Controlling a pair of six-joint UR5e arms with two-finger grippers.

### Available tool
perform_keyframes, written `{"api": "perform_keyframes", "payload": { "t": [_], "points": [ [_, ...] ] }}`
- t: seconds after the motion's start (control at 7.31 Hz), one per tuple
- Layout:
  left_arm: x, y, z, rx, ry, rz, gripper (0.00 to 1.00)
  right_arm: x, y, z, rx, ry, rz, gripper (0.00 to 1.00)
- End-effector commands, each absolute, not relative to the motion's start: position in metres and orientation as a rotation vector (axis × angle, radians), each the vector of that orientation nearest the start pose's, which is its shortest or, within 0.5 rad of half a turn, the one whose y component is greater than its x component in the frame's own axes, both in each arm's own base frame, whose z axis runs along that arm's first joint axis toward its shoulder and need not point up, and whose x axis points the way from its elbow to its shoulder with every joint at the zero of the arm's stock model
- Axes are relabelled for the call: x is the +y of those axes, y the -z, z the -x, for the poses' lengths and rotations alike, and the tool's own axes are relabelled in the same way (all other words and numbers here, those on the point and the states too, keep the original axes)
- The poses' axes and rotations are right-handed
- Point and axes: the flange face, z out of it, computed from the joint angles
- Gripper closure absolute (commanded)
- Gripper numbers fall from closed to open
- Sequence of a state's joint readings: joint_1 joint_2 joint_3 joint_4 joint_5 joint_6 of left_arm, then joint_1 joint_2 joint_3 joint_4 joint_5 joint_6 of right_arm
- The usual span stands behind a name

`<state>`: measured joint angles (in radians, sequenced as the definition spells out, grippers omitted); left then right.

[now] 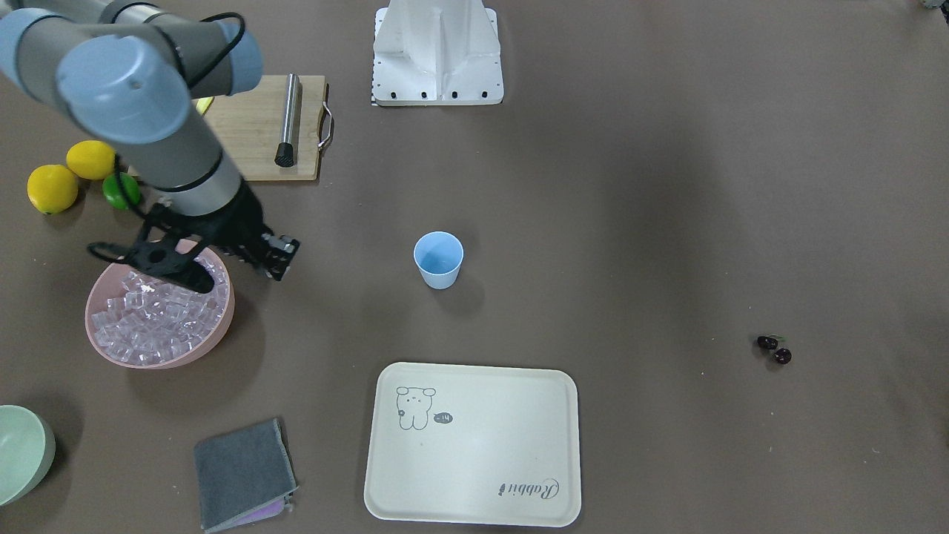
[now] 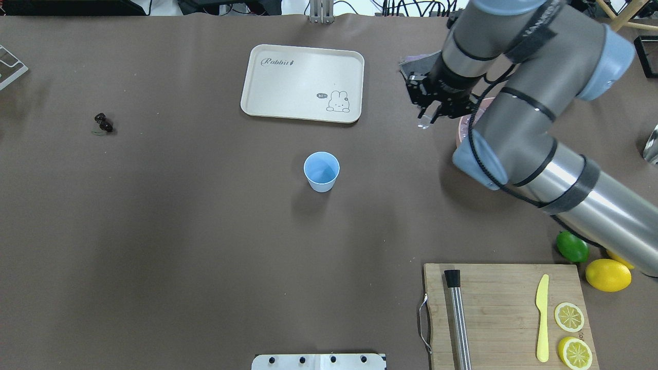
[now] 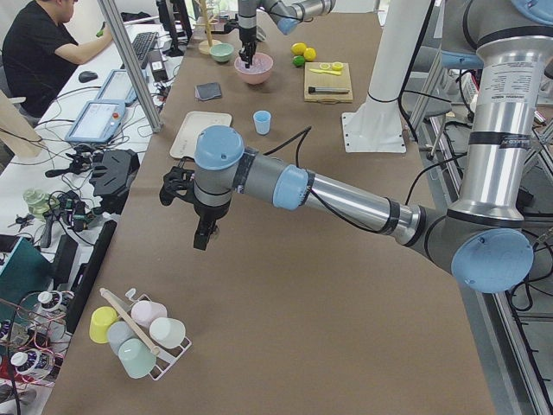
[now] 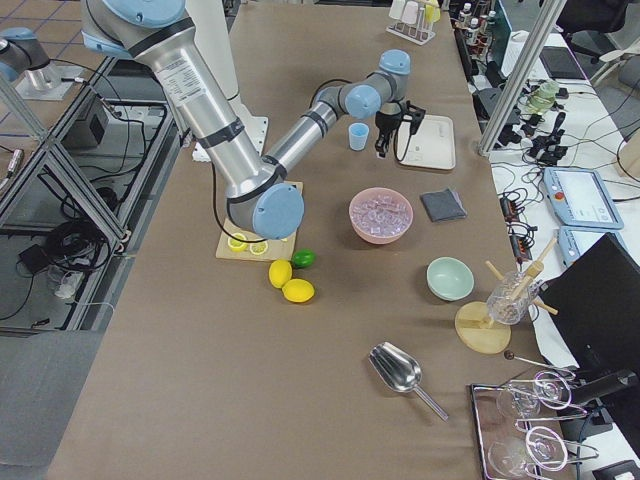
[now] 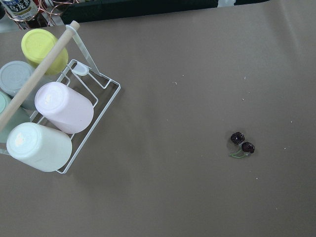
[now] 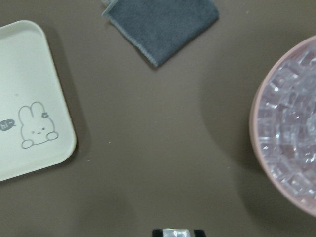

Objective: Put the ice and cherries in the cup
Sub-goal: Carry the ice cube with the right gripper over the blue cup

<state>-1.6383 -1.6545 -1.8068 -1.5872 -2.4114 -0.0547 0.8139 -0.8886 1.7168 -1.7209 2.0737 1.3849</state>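
The light-blue cup stands upright at the table's middle, also in the overhead view. It looks empty. The ice fills a pink bowl. My right gripper hangs just past the bowl's rim on the cup's side, shut on one clear ice cube, which shows at the bottom of the right wrist view. The cherries lie on the table far from the cup. My left gripper hovers above them. I cannot tell if it is open.
A cream tray and a grey cloth lie beyond the cup. A cutting board with a steel muddler, two lemons, a lime and a pale green bowl stand on the right arm's side. A cup rack stands near the cherries.
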Motion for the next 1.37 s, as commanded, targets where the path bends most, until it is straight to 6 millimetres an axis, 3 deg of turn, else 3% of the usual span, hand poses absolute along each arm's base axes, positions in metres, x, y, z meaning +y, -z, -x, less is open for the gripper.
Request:
{"api": "perform_keyframes", "payload": {
  "t": [0.0, 0.14, 0.27, 0.41, 0.68, 0.82, 1.09, 1.23],
  "points": [
    [-0.518, -0.493, 0.094, 0.83, -0.026, -0.319, 0.02, -0.492, -0.147, 0.487, -0.812, -0.466, 0.076, 0.83],
    [-0.519, -0.493, 0.094, 0.828, -0.026, -0.319, 0.02, -0.48, -0.129, 0.516, -0.815, -0.432, 0.064, 0.83],
    [-0.519, -0.494, 0.094, 0.83, -0.025, -0.318, 0.02, -0.482, -0.111, 0.536, -0.827, -0.414, 0.061, 0.82],
    [-0.52, -0.497, 0.094, 0.829, -0.022, -0.312, 0.02, -0.48, -0.119, 0.548, -0.857, -0.399, 0.053, 0.82],
    [-0.52, -0.498, 0.094, 0.829, -0.022, -0.311, 0.02, -0.48, -0.123, 0.551, -0.851, -0.393, 0.027, 0.77],
    [-0.52, -0.5, 0.094, 0.829, -0.022, -0.307, 0.02, -0.478, -0.116, 0.548, -0.865, -0.385, 0.019, 0.01],
    [-0.521, -0.499, 0.094, 0.829, -0.023, -0.309, 0.02, -0.477, -0.119, 0.538, -0.867, -0.367, 0.022, 0.0],
    [-0.52, -0.497, 0.094, 0.829, -0.023, -0.313, 0.02, -0.479, -0.136, 0.523, -0.862, -0.361, 0.013, 0.0]
  ]
}}
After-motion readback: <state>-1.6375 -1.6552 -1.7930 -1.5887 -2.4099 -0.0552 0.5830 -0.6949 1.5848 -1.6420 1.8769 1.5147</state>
